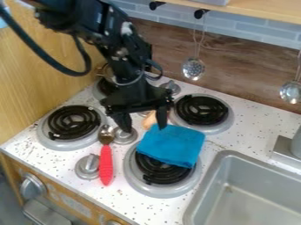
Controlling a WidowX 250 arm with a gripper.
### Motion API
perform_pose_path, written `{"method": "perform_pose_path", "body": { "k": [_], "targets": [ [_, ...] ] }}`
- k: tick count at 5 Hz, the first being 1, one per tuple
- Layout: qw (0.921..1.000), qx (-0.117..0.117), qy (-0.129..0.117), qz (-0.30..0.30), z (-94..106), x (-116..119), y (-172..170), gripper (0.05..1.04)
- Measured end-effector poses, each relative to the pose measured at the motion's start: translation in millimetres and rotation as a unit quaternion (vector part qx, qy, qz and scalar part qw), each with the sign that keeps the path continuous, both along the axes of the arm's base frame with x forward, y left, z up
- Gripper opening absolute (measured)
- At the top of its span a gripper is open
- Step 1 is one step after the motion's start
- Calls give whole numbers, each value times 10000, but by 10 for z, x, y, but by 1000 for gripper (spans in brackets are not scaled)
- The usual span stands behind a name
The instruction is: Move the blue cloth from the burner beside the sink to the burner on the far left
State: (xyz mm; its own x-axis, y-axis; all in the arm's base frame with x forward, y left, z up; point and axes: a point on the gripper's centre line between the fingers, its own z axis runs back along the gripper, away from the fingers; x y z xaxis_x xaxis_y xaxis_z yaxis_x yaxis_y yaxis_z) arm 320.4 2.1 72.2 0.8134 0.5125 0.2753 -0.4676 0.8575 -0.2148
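**Gripper (144, 128) at the blue cloth (174, 144)!**

And here it is, fingers spread, one tip right by the cloth's upper edge! The cloth lies across a burner (160, 172), between the red-handled spoon (106, 165) and the sink (253, 193)!

From my end I see a blue cloth (171, 145), folded into a rough square with soft creases, lying just below and to the right of the gripper (144, 128) in the view, partly over a burner (157, 173). Left of the gripper, I see a spoon (106, 165) lying lengthwise, metal bowl away from me, red handle toward me. Near the gripper's fingertips is a tan item (150, 120), partly hidden; I can't tell what it is.
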Motion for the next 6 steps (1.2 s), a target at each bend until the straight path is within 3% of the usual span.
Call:
{"method": "perform_pose_path", "body": {
  "k": [3, 6],
  "targets": [
    [9948, 875, -164, -492, -190, 336, -318, 1001],
    [9924, 1125, -14, -504, -397, 506, -312, 1001]
  ]
}}
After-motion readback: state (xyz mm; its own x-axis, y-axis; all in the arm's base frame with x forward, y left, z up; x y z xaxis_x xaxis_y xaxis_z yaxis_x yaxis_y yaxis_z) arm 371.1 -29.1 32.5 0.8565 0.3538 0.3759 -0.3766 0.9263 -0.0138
